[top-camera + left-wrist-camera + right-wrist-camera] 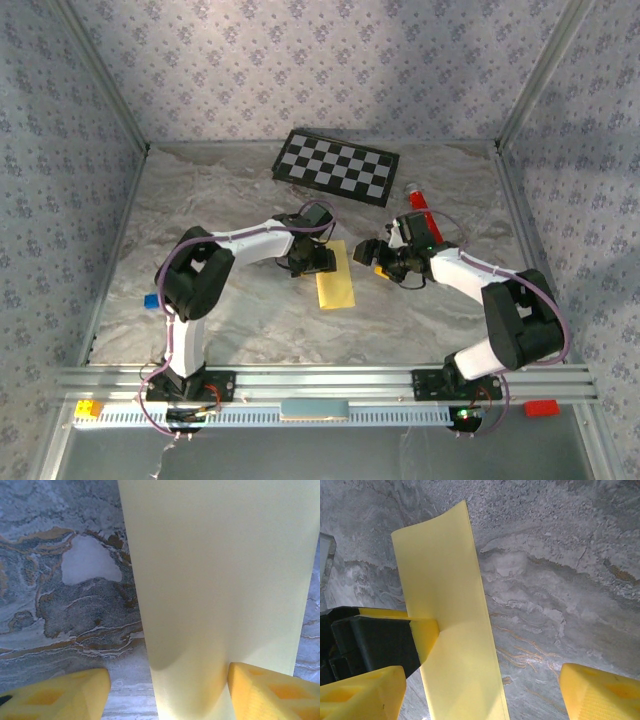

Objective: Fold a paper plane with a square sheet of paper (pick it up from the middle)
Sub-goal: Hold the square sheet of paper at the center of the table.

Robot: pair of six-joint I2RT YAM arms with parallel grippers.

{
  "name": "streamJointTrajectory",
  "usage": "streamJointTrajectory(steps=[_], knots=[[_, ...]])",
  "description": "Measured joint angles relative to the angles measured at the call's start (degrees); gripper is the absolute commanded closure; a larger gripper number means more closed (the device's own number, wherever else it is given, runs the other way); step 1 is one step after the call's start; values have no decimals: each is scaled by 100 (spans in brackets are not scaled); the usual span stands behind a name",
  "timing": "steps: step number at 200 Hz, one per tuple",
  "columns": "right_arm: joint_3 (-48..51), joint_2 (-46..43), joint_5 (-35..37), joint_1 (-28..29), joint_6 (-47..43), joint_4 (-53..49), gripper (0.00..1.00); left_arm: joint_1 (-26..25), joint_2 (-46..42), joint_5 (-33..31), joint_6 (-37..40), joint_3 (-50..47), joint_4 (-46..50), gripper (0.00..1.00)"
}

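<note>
The square sheet of paper [336, 278] lies on the marbled table as a narrow pale-yellow strip, seemingly folded lengthwise; no paper plane is in view. My left gripper [316, 259] is over the strip's left edge and open. In the left wrist view the strip [220, 580] runs up from between the fingers, and the right finger [272, 690] rests on it. The right wrist view shows that finger [424, 634] touching the strip [455, 645]. My right gripper [374, 254] is open just right of the strip, which passes between its fingertips [360, 695].
A black-and-white checkerboard panel [335, 166] lies at the back. A red tube [417, 205] sits behind the right arm. A small blue block [151, 300] is at the left. Yellow [88, 408] and red [541, 407] bricks sit on the front rail.
</note>
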State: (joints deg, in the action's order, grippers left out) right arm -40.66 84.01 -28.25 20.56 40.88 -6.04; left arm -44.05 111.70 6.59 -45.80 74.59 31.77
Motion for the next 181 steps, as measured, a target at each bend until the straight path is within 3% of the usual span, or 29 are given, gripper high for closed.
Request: streamJointTrajectory(steps=[77,181], knots=[[0,4,39,0,0,-17,18,-24,20,-20,-31,28,-4,30],[0,4,39,0,0,-17,19,-33,92,-87,-140,138,136,33]])
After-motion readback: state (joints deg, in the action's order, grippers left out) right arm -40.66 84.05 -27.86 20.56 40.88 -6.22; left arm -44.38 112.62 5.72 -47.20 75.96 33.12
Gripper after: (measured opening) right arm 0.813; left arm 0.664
